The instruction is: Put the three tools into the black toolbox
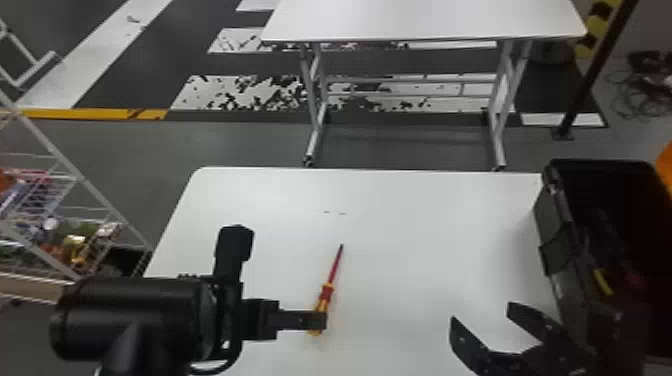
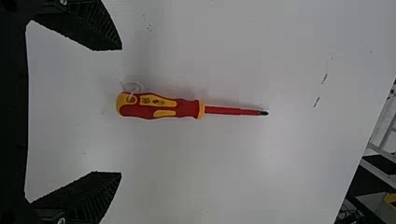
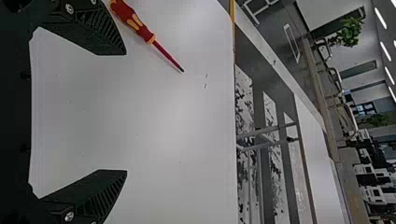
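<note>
A red and yellow screwdriver (image 1: 336, 267) lies on the white table, its tip pointing away from me. My left gripper (image 1: 316, 320) hangs above its handle. In the left wrist view, the screwdriver (image 2: 182, 108) lies beyond the wide gap of the open left gripper (image 2: 121, 111). At the table's right, my right gripper (image 1: 481, 312) is open, nothing between its fingers. From the right wrist, that gripper (image 3: 126, 112) spans bare tabletop, with the screwdriver (image 3: 140, 29) beside one finger. The black toolbox (image 1: 552, 220) stands open at the right; something yellow (image 1: 602, 281) shows in its dark inside.
The white table (image 1: 425, 210) carries two small dark marks beyond the screwdriver's tip. A wire rack (image 1: 60, 210) with assorted items stands on the left. Farther ahead is a second white table (image 1: 420, 20). Part of an orange object (image 1: 665, 162) shows beyond the toolbox.
</note>
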Controlling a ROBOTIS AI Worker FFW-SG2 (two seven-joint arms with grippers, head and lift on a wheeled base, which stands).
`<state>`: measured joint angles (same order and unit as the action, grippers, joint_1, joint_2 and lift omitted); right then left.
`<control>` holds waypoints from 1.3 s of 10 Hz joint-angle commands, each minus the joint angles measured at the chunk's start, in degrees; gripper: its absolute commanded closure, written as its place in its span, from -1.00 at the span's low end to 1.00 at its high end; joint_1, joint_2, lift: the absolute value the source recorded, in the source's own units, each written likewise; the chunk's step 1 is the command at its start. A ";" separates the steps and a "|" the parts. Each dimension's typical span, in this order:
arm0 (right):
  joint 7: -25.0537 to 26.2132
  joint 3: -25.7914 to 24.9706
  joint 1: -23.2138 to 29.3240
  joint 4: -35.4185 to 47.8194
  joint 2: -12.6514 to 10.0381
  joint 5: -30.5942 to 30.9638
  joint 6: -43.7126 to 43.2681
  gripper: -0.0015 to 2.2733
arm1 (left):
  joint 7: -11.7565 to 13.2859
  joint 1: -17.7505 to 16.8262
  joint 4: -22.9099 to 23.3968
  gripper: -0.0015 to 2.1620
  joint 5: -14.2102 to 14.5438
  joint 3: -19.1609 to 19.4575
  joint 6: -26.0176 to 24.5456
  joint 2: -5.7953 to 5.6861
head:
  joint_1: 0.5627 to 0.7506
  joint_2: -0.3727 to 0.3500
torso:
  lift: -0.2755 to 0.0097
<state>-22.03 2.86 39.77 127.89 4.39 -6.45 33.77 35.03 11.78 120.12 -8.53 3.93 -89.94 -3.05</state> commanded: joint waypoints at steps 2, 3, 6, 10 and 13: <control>-0.47 -0.93 0.66 0.52 0.09 -1.19 -1.64 -0.91 | -0.58 -2.20 -2.08 -0.97 -5.62 -4.02 -0.09 -0.11 | 0.41 0.46 | 0.57; -0.56 -1.10 0.93 0.61 0.09 -1.46 -2.52 -0.91 | -1.45 -4.22 -4.54 -0.96 -8.78 -6.83 -0.09 -0.11 | 0.41 0.47 | 0.57; -1.17 -3.65 1.46 0.52 0.09 -3.65 -4.81 -0.91 | -2.16 -7.65 -11.48 -0.97 -10.72 -10.26 -0.09 -0.11 | 0.41 0.37 | 0.57; -1.35 -5.15 1.02 -0.27 0.18 -5.06 -6.04 -0.91 | -3.04 -10.46 -16.93 -0.96 -11.07 -12.37 -0.09 -0.02 | 0.41 0.25 | 0.57; -1.35 -5.68 0.93 -0.53 0.27 -5.85 -6.39 -0.91 | -2.95 -12.57 -19.13 -0.92 -10.98 -12.72 -0.09 0.24 | 0.41 0.21 | 0.57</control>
<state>-23.37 -2.75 40.69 127.36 4.65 -12.14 27.39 32.08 -0.45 101.40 -19.57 -8.75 -89.96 -2.85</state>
